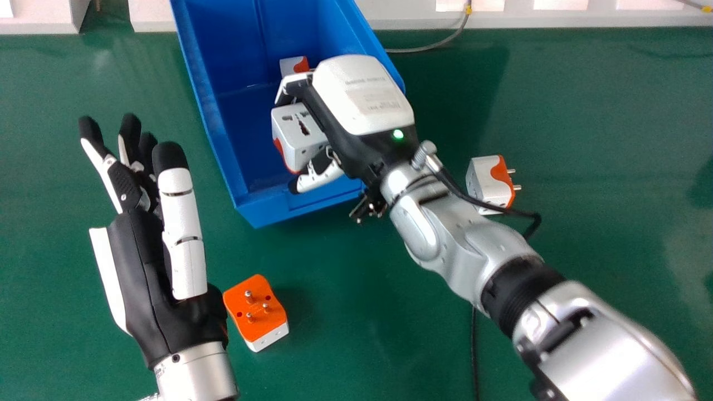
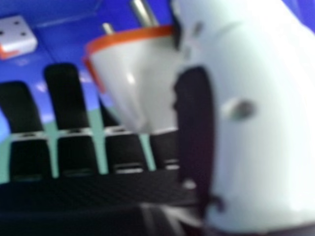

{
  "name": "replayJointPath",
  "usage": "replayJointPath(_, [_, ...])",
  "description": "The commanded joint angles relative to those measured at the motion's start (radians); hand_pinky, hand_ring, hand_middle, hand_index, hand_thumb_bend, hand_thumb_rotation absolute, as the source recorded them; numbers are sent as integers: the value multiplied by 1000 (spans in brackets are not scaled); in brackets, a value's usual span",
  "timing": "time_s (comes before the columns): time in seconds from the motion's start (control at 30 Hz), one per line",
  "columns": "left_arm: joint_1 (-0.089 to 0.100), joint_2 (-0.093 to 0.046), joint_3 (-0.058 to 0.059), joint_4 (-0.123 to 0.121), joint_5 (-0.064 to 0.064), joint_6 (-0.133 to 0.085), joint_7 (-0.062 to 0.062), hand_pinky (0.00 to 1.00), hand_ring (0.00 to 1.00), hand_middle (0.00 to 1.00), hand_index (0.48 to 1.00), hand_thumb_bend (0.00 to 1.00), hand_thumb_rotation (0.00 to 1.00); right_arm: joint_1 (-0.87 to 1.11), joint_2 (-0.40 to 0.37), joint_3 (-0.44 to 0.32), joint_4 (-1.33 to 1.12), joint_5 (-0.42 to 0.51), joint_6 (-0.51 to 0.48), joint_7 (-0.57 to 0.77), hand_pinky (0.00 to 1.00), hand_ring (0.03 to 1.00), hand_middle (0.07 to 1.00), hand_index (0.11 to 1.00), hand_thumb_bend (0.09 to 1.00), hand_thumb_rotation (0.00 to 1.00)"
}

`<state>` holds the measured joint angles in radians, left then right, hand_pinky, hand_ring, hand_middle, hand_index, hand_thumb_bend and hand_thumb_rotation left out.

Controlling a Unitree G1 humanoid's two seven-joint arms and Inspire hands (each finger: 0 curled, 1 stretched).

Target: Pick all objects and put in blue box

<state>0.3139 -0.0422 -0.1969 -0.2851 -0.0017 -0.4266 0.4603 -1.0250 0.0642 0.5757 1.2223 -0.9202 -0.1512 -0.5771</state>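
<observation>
There are four plug adapters in boxy white and orange plastic, one open blue plastic box and two hands. From the left, the left hand (image 1: 161, 267) is wide open, fingers and thumb extended. Just to the right of its base, the first adapter (image 1: 256, 312) lies on the worktop with its orange face and three metal pins up. Farther forward, between the hands, stands the blue box (image 1: 223, 128). The second adapter (image 1: 287, 67) is inside it, just beyond the right hand's fingers. The third adapter (image 1: 295, 131) is held between the thumb and fingers of the right hand (image 1: 356, 114), over the box's interior, its socketed white face showing in the head view. The hand is narrowed around it. To the right of the right hand, beside the silver forearm, the fourth adapter (image 1: 483, 181) lies on the worktop, its pins pointing away from that hand.

The worktop (image 1: 362, 289) is green. Beyond the hands, a white structure (image 1: 557, 20) runs along its far side, and a thin grey cable (image 1: 423, 49) curves beside the box.
</observation>
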Motion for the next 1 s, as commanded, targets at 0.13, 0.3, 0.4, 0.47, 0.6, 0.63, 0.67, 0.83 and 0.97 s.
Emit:
replayJointPath(0.13, [-31, -90, 3, -2, -3, -28, -7, 951, 979, 981, 975, 531, 783, -26, 8, 50, 8, -1, 74, -53, 961, 988, 994, 970, 956, 163])
replayJointPath(0.3, [-40, -90, 2, 0, 3, -20, -7, 951, 978, 982, 976, 531, 781, -22, 4, 67, -8, 8, 61, -153, 998, 1000, 1000, 998, 981, 266])
replayJointPath(0.4, [-42, -90, 2, 1, 6, -20, -5, 956, 979, 983, 977, 525, 790, -24, 4, 67, -10, 18, 48, -183, 1000, 1000, 1000, 1000, 990, 312])
replayJointPath(0.47, [-43, -92, 1, 3, 1, -25, -6, 958, 980, 984, 977, 524, 787, -27, 4, 67, -8, 22, 44, -193, 1000, 1000, 1000, 1000, 994, 323])
replayJointPath(0.6, [-43, -95, -2, 4, 4, -28, -3, 957, 976, 979, 972, 520, 778, -29, 5, 65, -14, 30, 38, -204, 1000, 1000, 1000, 1000, 1000, 332])
replayJointPath(0.63, [-42, -95, -2, 3, 6, -26, -2, 957, 976, 979, 972, 523, 780, -30, 6, 65, -16, 31, 38, -204, 1000, 1000, 1000, 1000, 1000, 332])
replayJointPath(0.67, [-40, -94, -3, 1, 6, -23, -3, 957, 976, 979, 972, 523, 780, -31, 6, 66, -19, 30, 39, -203, 1000, 1000, 1000, 1000, 1000, 332])
replayJointPath(0.83, [-28, -95, -9, -9, 6, -23, -1, 958, 979, 982, 976, 524, 792, -22, 7, 59, -47, 37, 45, -199, 1000, 1000, 1000, 1000, 1000, 331])
replayJointPath(0.97, [-5, -92, -16, -17, 5, -27, -4, 956, 984, 989, 986, 525, 798, 35, -13, 26, -165, 67, 30, -222, 1000, 1000, 1000, 1000, 1000, 323])
